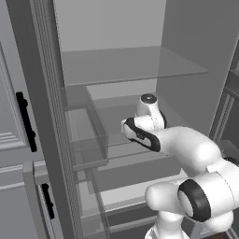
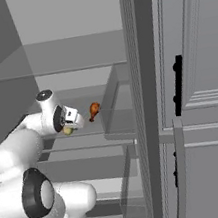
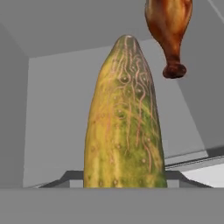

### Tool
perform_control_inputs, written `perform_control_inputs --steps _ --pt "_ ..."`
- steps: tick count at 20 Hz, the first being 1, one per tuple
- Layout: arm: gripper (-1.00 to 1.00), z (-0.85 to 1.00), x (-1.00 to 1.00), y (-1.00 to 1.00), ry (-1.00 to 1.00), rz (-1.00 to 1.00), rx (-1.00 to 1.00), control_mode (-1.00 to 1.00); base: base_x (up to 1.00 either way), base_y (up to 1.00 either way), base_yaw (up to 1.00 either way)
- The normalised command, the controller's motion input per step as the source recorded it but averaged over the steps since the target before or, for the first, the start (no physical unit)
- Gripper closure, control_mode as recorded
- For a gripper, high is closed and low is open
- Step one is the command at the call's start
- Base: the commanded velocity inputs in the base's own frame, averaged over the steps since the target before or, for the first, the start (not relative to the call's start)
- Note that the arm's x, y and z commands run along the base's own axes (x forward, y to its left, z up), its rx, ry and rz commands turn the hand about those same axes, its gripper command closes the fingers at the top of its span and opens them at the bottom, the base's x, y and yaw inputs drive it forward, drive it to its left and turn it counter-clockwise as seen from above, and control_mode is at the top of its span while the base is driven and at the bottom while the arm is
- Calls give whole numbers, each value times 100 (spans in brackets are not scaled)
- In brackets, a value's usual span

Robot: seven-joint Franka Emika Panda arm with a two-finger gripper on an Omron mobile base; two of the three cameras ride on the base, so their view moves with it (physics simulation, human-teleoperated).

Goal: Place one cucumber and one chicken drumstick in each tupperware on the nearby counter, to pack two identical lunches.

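In the hand view the cucumber's point(image 3: 124, 127) lower end is cut off at the bottom, and the chicken drumstick point(image 3: 168, 30) runs past the top edge.

Inside the open fridge, the cucumber point(image 3: 124, 122) stands directly before the hand, the chicken drumstick point(image 2: 94, 110) just beyond it — open shelf space lies to either side. The glass shelf point(image 1: 130, 65) caps the room above; a door bin point(image 2: 117, 110) flanks one side.

Arm outstretched; pincer point(image 2: 70, 130) gripping
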Motion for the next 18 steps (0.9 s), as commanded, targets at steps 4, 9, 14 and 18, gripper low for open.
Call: perform_control_inputs --steps 4,9,14,18 --pt "100 74 -100 0 1 -5 6 -100 0 0 0" --pt "100 100 -86 0 -9 -3 -1 -100 0 0 0" --pt "100 100 -64 -18 -2 0 0 -100 0 0 0" --pt "100 73 -73 -13 5 0 0 -100 0 0 0"
